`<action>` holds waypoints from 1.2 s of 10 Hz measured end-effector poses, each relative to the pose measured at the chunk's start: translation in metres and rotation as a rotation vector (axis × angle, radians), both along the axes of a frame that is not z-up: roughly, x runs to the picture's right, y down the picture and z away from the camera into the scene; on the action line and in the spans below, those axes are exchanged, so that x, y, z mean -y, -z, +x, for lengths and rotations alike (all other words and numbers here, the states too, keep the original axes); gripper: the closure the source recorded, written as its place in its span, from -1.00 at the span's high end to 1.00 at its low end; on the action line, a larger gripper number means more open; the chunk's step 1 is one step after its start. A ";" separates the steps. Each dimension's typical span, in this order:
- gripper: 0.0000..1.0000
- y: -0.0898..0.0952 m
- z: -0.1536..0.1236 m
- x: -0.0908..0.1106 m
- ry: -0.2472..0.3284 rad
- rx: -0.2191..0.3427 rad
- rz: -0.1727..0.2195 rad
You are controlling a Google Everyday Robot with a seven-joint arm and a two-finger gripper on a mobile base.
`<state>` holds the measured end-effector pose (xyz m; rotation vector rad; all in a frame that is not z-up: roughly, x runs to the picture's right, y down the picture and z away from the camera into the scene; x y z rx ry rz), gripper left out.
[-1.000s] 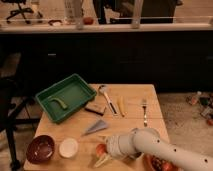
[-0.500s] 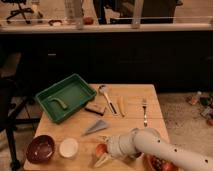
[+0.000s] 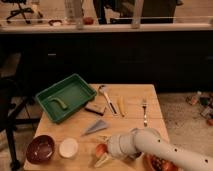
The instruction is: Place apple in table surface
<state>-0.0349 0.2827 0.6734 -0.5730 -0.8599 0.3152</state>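
My hand [image 3: 103, 150] is low at the front of the bench [image 3: 135, 107]. Its fingers are spread wide, with the apple [image 3: 101, 148] between them. The green tray [image 3: 75, 92] holds 1 small green thing [image 3: 59, 103]. A dark bowl [image 3: 41, 148] and a white bowl [image 3: 68, 147] sit left of the apple. 1 more bowl [image 3: 159, 164] holds dark red bits.

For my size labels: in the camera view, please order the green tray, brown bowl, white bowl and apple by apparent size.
1. green tray
2. brown bowl
3. white bowl
4. apple, much smaller than the white bowl, within the open hand near the front edge of the table
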 end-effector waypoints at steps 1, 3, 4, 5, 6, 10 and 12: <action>0.60 -0.002 0.002 -0.001 -0.002 0.002 -0.003; 0.60 -0.005 0.005 -0.002 -0.007 0.004 -0.010; 0.60 -0.008 0.008 -0.004 -0.012 0.003 -0.017; 0.60 -0.011 0.010 -0.007 -0.014 0.001 -0.023; 0.60 -0.013 0.011 -0.008 -0.015 0.000 -0.026; -0.11 -0.016 0.017 -0.009 -0.011 -0.018 -0.026; -0.51 -0.016 0.017 -0.009 -0.001 -0.026 -0.030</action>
